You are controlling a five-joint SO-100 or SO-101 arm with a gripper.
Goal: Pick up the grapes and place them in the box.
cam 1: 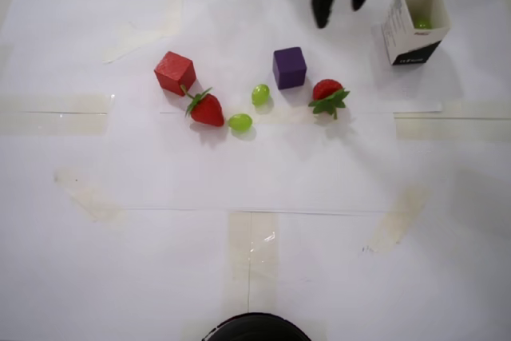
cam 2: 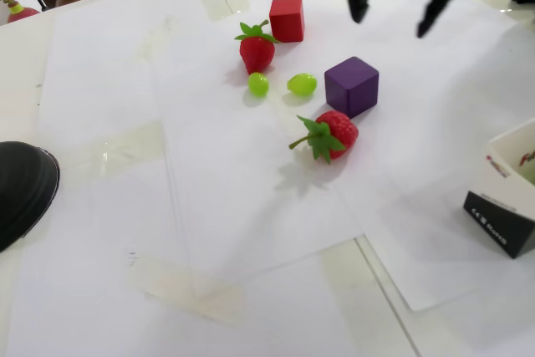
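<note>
Two light-green grapes lie on the white paper between the cubes: one [cam 1: 260, 94] [cam 2: 302, 84] left of the purple cube, one [cam 1: 239, 122] [cam 2: 258, 84] next to a strawberry. Another grape [cam 1: 421, 23] lies inside the white box [cam 1: 397, 28] [cam 2: 501, 175], which stands at the top right of the overhead view. My black gripper [cam 1: 339, 10] [cam 2: 391, 22] hangs open and empty above the paper, left of the box and beyond the purple cube. Its two fingers are spread apart.
A red cube [cam 1: 174, 72] [cam 2: 287, 19] and a purple cube [cam 1: 289, 67] [cam 2: 351, 85] sit on the paper. Two strawberries [cam 1: 206, 108] [cam 1: 327, 95] lie near the grapes. A dark round object [cam 1: 255, 329] [cam 2: 21, 190] sits at the paper's edge.
</note>
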